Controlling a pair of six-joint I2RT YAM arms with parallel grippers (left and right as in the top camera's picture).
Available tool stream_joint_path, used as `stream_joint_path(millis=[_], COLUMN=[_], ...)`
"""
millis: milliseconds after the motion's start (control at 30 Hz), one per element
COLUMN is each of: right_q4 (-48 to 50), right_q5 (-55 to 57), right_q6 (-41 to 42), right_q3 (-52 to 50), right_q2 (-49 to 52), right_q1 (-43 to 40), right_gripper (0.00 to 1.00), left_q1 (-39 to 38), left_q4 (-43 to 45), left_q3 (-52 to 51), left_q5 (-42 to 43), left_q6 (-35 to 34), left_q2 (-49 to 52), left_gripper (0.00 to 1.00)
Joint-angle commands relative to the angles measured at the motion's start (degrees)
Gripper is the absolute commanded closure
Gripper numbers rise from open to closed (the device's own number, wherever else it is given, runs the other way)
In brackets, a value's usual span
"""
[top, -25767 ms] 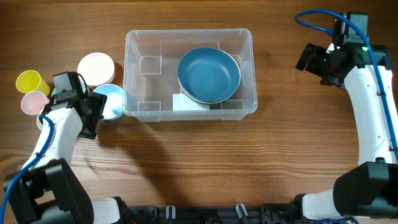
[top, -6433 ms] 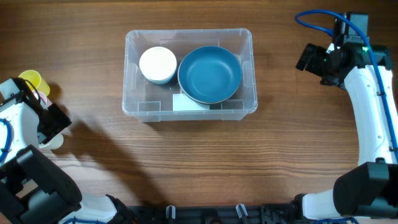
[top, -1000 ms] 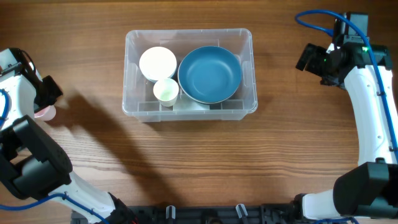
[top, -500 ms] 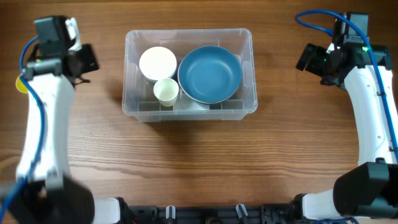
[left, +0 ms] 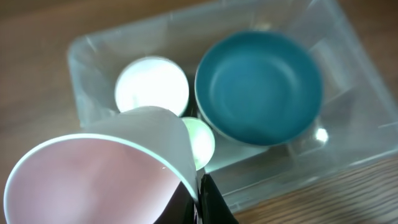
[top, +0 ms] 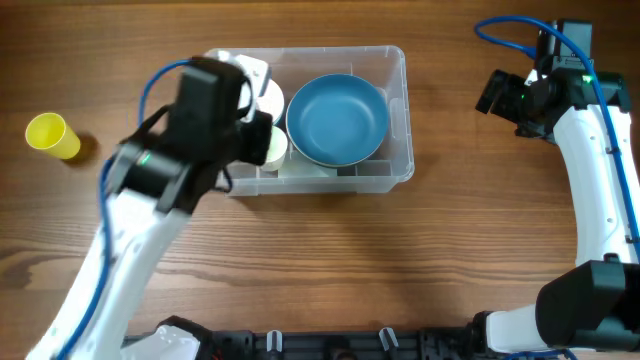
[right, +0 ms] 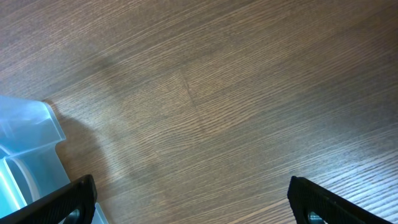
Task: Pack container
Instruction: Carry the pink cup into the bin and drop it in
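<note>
While poised over the left end of the clear plastic container (top: 407, 120), pinches a pink cup (left: 93, 180) by its wall with the left gripper (left: 200, 199) — jaws closed on the cup, whose open mouth faces the wrist camera and fills the lower left of that frame. Appears blurred across the left centre of the overhead frame as the left arm (top: 200, 110), hiding the container's left wall.

Places the container at the upper centre of the overhead frame, on the wooden table (top: 330, 260), long sides running left to right. Holds inside, toward its right end, a blue bowl (top: 337, 120), mouth up; toward its left end, a white bowl (left: 151, 93); just below the gap between those two in the left wrist frame, a small pale cup (left: 198, 140), mouth up, close against both — touching or not, cannot tell.

Shows a yellow cup (top: 45, 135) at the far left of the overhead frame, well apart from the container; upright or on its side, cannot tell.

Shows the right gripper (right: 189, 202) with jaws spread wide on nothing, over bare wood, with a corner of the container at the lower left of the right wrist frame. Sits at the upper right of the overhead frame, apart from the container.
</note>
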Motion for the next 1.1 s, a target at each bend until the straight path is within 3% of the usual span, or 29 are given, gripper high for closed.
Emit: stream_joint_path(millis=[0,333,567,667,700,767,800,900,1067], right_q4=[0.2,0.2,0.2,0.2,0.2,0.2,0.2,0.2,0.2], right_q5=[0.7,0.7,0.7,0.8,0.8,0.7,0.8,0.7,0.7], right_q6=[0.3,0.3,0.3,0.3,0.3,0.3,0.3,0.3,0.3], right_q3=[0.3,0.3,0.3,0.3,0.3,0.3,0.3,0.3,0.3], right_q2=[-1.0,-1.0,-1.0,-1.0,-1.0,-1.0,-1.0,-1.0,-1.0], right_q1=[0.1,0.1,0.1,0.1,0.1,0.1,0.1,0.1,0.1], right_gripper=[0.00,0.00,0.00,0.00,0.00,0.00,0.00,0.00,0.00], left_q1=[-0.2,-0.2,-0.2,-0.2,-0.2,-0.2,-0.2,0.2,3.8], left_q4=[0.5,2.1,1.2,-0.5,-0.9,-1.1,-1.0,-0.5,-0.4], left_q3=[0.1,0.1,0.1,0.1,0.1,0.1,0.1,0.5,4.4], left_q5=[0.7,5.9,5.9,5.9,5.9,5.9,5.9,5.9,3.0], left_q6=[-0.2,-0.2,-0.2,-0.2,-0.1,-0.1,-0.1,-0.1,-0.1], left_q2=[7.5,19.0,19.8,19.8,19.8,19.7,19.7,19.7,18.5], left_gripper=[0.96,0.96,0.96,0.91,0.89,0.64,0.59,0.56,0.07])
